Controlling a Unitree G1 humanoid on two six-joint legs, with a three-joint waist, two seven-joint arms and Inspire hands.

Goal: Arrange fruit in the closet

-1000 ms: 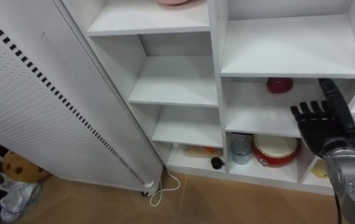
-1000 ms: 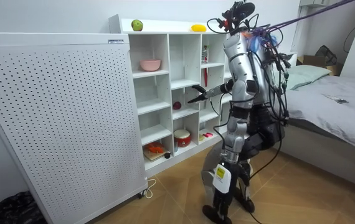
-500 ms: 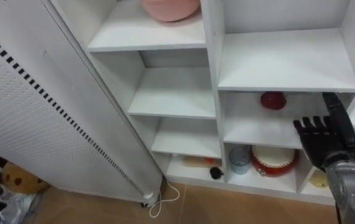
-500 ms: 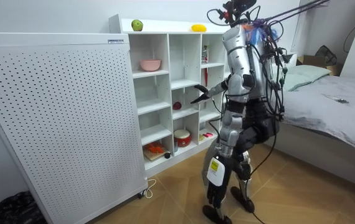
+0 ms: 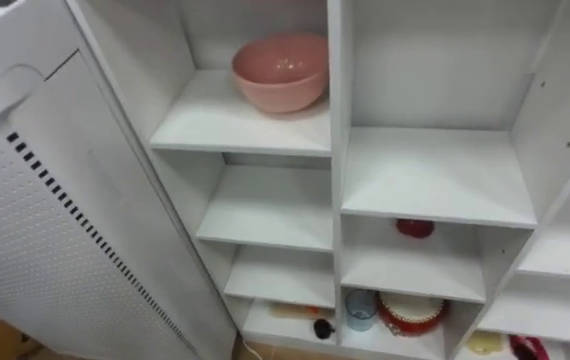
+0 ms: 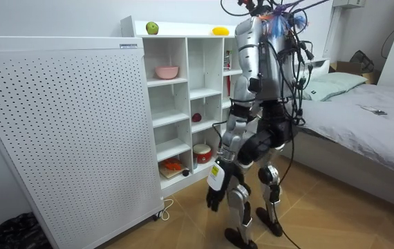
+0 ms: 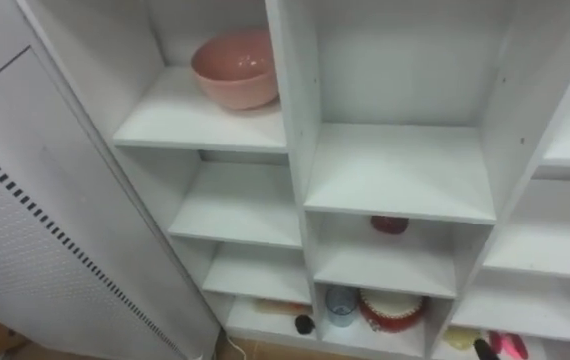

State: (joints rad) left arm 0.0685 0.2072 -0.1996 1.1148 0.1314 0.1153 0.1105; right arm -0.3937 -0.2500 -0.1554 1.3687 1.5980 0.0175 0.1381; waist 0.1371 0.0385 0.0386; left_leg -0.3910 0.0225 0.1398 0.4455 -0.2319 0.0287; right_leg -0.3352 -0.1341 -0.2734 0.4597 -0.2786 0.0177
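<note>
ok so nothing's in hand right now; the left hand hangs loose and empty beside the thigh in the room view; the dark bit at hip height on the side toward the closet is maybe the right hand, but I honestly can't tell what it's doing. The robot stands close in front of the shelves.

Fruit-wise: a red fruit sits toward the back of a middle-column compartment, half hidden under the shelf edge above it, directly over the compartment with the round red-and-white tin; a green fruit and a yellow fruit sit on the closet's top, well apart; the pink bowl one column to the left looks empty.

My guess on handling: all three are light, firm and smooth-skinned; the round ones will roll if nudged, and they'll bruise if squeezed hard. I'd wrap around the widest part, thumb opposite the fingers, moderate squeeze; the red one wants a low flat reach under that shelf; the top pair want a high reach, so careful not to poke them off the back edge.
</note>
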